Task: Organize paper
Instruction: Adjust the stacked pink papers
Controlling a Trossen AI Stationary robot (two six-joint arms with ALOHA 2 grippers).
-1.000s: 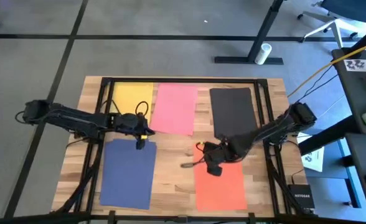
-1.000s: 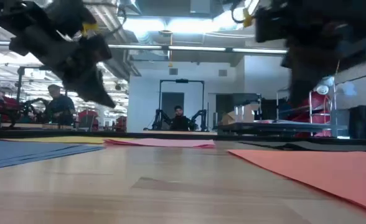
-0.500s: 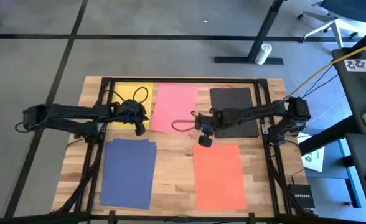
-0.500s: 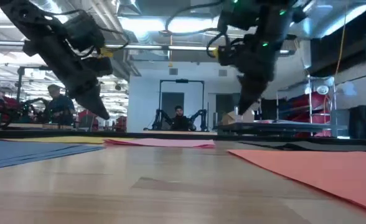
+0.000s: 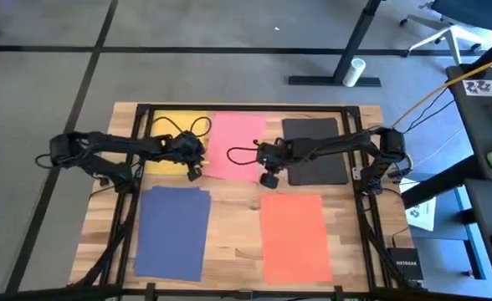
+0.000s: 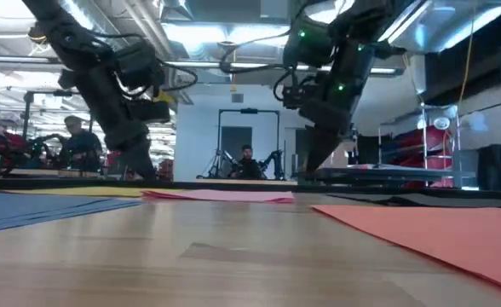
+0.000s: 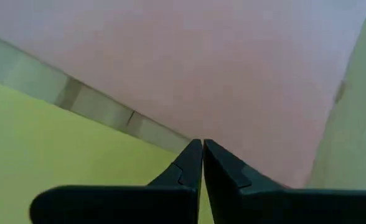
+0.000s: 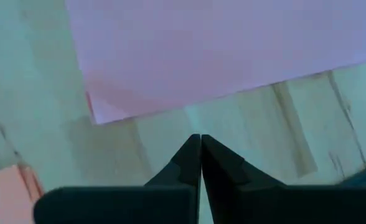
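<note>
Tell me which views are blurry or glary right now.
High view: sharp, even light. Low view: ceiling lights glare; near tabletop soft. Left wrist view: pink sheet blurred. Right wrist view: pink sheet soft, wood tinted green.

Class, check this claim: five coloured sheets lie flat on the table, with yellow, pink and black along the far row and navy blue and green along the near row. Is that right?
Not quite. The high view shows the second near-row sheet is orange, not green. The rest holds: yellow, pink and black along the far row, navy blue in the near row, all flat on the table.
</note>
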